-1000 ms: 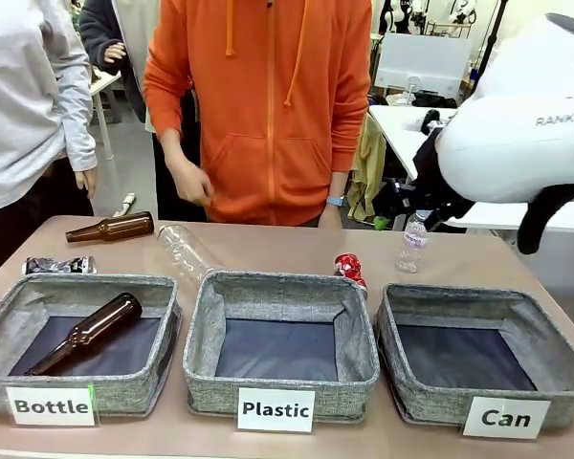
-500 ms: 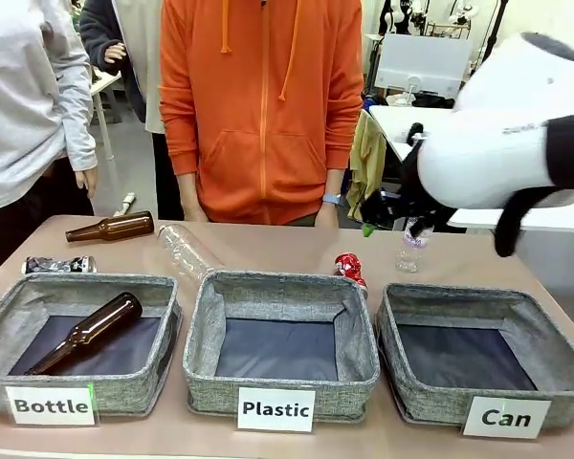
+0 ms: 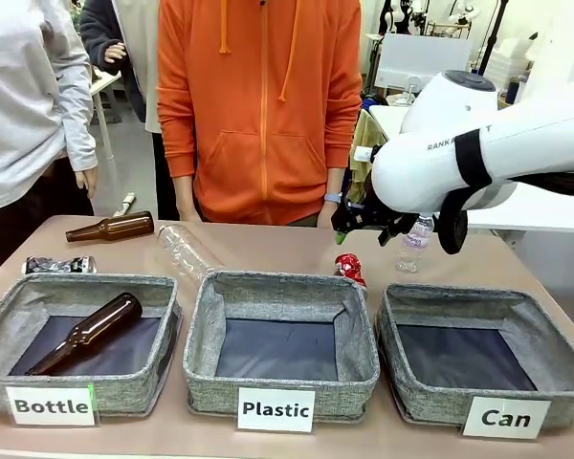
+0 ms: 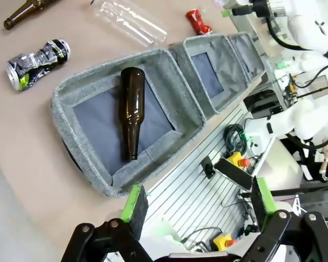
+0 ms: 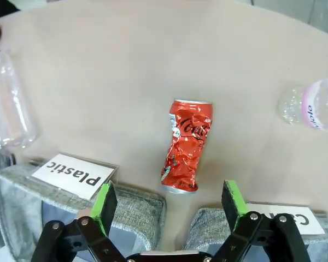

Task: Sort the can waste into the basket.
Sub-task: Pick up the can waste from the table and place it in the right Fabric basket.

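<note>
Your right wrist view shows the whole red can (image 5: 187, 146) flat on the tabletop (image 5: 98, 82) under the wide right jaws. From the front, the middle basket (image 3: 281, 316) half hides it. The left jaws are wide too and hold nothing. There are two cans. The red can is by the Can basket's (image 3: 390, 356) far left corner, and the black can (image 3: 59, 265) is well apart. You also have three baskets, two brown bottles (image 3: 110, 228) and two clear bottles (image 3: 187, 251).

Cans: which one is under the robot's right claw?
The red can, behind the Plastic basket; the black and silver can lies by the Bottle basket.
</note>
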